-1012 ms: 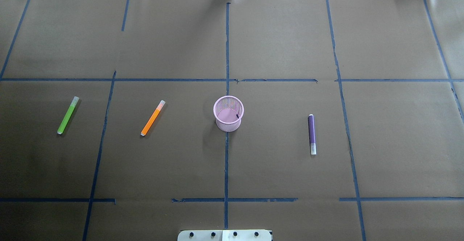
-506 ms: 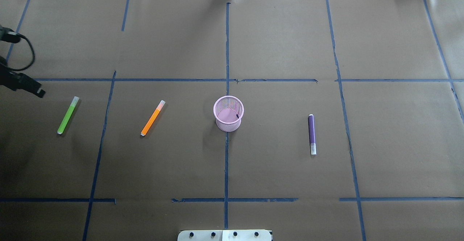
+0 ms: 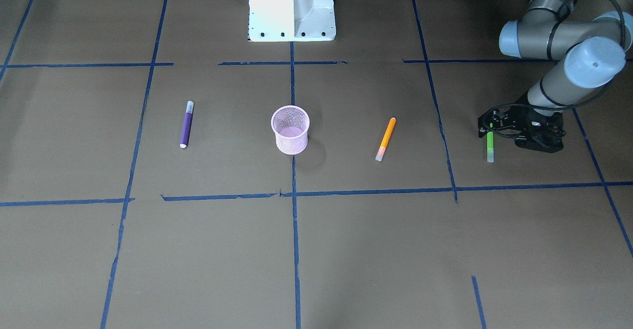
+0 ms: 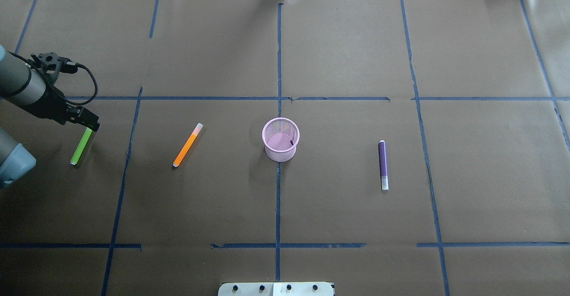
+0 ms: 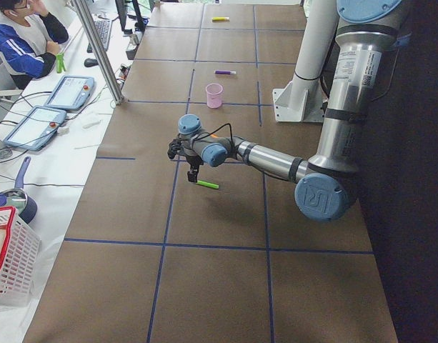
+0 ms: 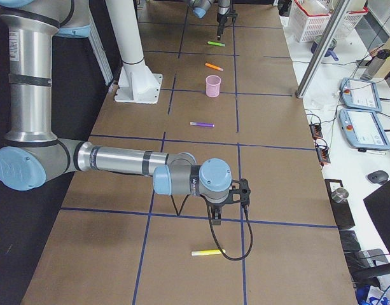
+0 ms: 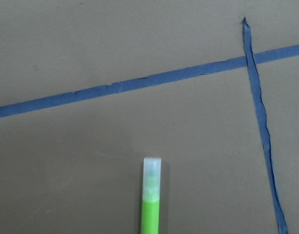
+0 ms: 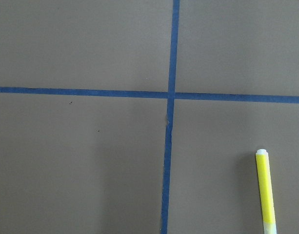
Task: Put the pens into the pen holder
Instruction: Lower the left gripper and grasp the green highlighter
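Note:
The pink mesh pen holder (image 4: 280, 139) (image 3: 290, 129) stands upright at mid-table. Three pens lie flat: a green one (image 4: 79, 150) (image 7: 150, 204) far left, an orange one (image 4: 187, 145) (image 3: 385, 139) between it and the cup, and a purple one (image 4: 382, 164) (image 3: 186, 123) to the cup's right. My left gripper (image 4: 89, 121) (image 3: 488, 122) hangs over the green pen's pale cap end, and its jaw state is unclear. My right gripper (image 6: 215, 219) shows only in the exterior right view, low over bare table far off to the right, so I cannot tell whether it is open or shut.
A yellow marker (image 6: 207, 253) (image 8: 265, 190) lies close to my right gripper. The white robot base (image 3: 292, 7) sits at the near edge in front of the cup. A person (image 5: 26, 36), tablets and a basket (image 5: 8, 264) are off the table's far side.
My left arm came in from the left edge and swung right and toward the robot, ending over the green pen's cap end. The pens and cup have not moved.

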`<state>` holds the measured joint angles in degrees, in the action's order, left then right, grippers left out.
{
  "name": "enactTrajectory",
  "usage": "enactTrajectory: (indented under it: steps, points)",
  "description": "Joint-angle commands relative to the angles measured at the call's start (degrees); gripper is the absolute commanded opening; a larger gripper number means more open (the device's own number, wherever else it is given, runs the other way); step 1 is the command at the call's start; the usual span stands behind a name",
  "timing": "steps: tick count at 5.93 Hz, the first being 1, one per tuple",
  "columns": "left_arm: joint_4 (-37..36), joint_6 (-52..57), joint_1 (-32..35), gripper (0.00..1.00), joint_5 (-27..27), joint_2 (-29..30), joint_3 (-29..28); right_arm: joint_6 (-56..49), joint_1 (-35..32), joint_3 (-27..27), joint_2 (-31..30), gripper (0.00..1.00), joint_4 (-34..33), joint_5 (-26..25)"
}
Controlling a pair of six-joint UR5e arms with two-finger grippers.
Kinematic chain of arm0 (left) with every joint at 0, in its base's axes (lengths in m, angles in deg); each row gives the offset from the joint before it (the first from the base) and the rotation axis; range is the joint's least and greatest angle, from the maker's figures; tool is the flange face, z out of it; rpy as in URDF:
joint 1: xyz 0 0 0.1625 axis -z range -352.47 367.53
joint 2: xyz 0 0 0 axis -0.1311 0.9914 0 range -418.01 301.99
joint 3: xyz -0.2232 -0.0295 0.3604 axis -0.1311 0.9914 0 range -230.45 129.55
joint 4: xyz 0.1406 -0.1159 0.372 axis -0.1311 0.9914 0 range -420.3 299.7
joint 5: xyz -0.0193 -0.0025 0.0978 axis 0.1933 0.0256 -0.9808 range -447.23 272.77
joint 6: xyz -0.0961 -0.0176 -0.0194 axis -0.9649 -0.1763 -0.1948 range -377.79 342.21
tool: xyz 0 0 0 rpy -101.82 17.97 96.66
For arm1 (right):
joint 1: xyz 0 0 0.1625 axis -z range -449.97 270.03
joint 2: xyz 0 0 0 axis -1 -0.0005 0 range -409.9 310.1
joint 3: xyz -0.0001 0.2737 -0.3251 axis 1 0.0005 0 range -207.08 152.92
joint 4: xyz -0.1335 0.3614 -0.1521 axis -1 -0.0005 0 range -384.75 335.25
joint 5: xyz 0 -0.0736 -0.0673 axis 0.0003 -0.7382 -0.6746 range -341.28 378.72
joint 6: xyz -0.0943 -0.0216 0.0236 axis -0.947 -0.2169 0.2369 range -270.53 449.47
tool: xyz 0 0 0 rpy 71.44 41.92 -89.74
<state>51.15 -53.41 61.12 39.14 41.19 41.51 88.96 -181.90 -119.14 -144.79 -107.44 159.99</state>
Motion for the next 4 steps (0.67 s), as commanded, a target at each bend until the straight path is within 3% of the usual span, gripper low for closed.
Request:
enactTrajectory:
  steps: [1, 4]
  points:
    - [0.9, -0.5, -0.6, 0.95, -0.9, 1.3, -3.2, -0.5, 0.4, 0.1, 0.1, 1.00, 0.1, 0.1]
    - [0.9, -0.3, -0.6, 0.89, -1.0, 2.6, -5.3, 0.3, 0.4, 0.4, 1.1, 1.00, -0.2, 0.6]
